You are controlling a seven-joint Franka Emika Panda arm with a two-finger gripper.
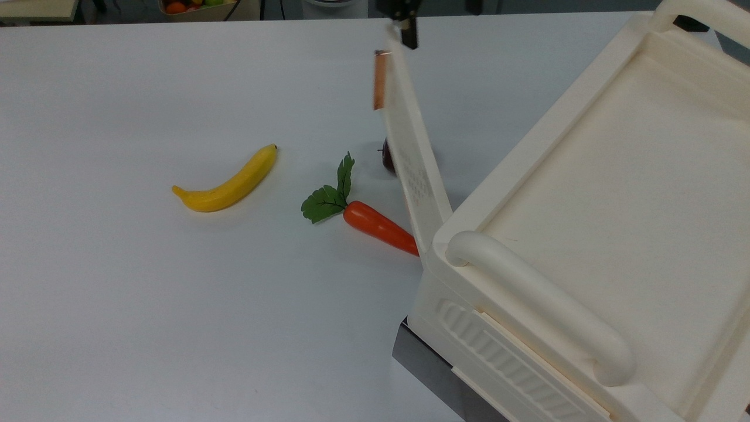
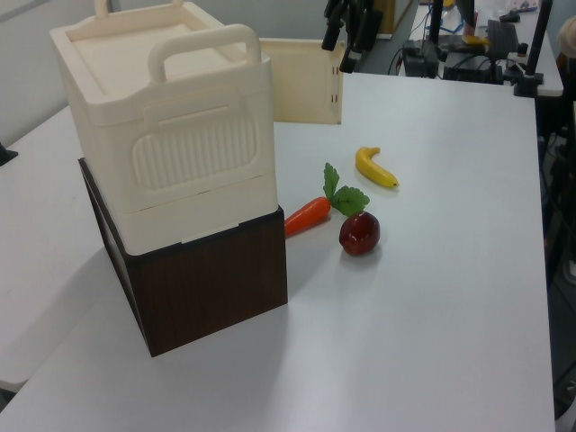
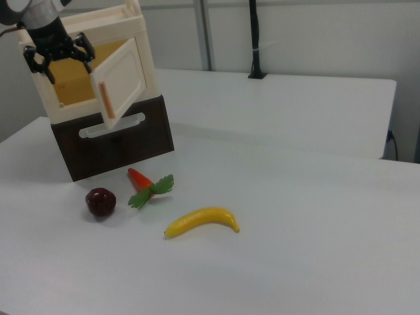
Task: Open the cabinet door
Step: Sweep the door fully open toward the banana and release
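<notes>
The cream cabinet (image 1: pixel 586 205) (image 2: pixel 180 144) (image 3: pixel 141 26) stands on a dark brown box (image 2: pixel 207 288). Its cabinet door (image 1: pixel 410 158) (image 2: pixel 301 85) (image 3: pixel 125 75) is swung wide open, and the copper strip (image 1: pixel 379 79) (image 3: pixel 105 98) marks its free edge. My gripper (image 1: pixel 405 26) (image 2: pixel 342 49) (image 3: pixel 59 62) hangs just beside that free edge, up near the door's top corner. In the right view it sits in front of the yellowish cabinet opening with its fingers (image 3: pixel 31 60) spread and nothing between them.
On the white table (image 1: pixel 176 322) lie a banana (image 1: pixel 228 184) (image 2: pixel 376 168) (image 3: pixel 202 221), a carrot with green leaves (image 1: pixel 378 227) (image 2: pixel 308 214) (image 3: pixel 139 178) and a dark red apple (image 2: pixel 360 234) (image 3: pixel 100 201). In the top view the door mostly covers the apple.
</notes>
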